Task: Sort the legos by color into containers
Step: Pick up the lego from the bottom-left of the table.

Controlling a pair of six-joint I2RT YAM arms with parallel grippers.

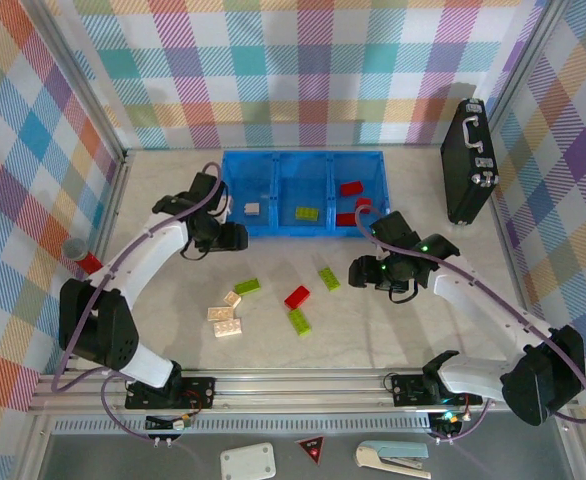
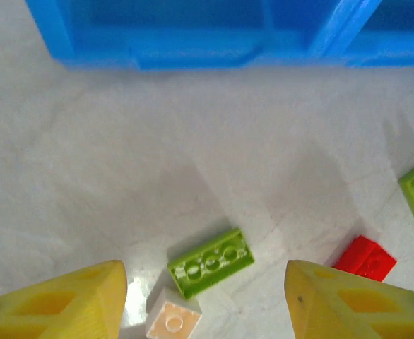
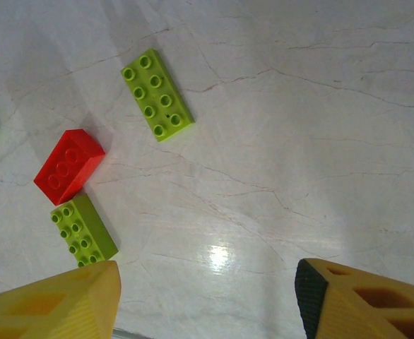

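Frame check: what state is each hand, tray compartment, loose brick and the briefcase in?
left hand: open, empty.
right hand: open, empty.
left compartment: holds one cream brick.
middle compartment: holds one green brick.
right compartment: holds red bricks.
loose bricks: unsorted on the table.
briefcase: closed.

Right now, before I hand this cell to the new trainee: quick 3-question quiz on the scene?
1. True or false: the right gripper is shut on a brick.
2. Which brick lies in the left compartment of the blue tray? A red, B lime green, C cream.
3. Name the item on the table to the right of the tray.
Key: 1 false, its jaws stand open with nothing between them. 2 C, one cream brick. 3 black briefcase.
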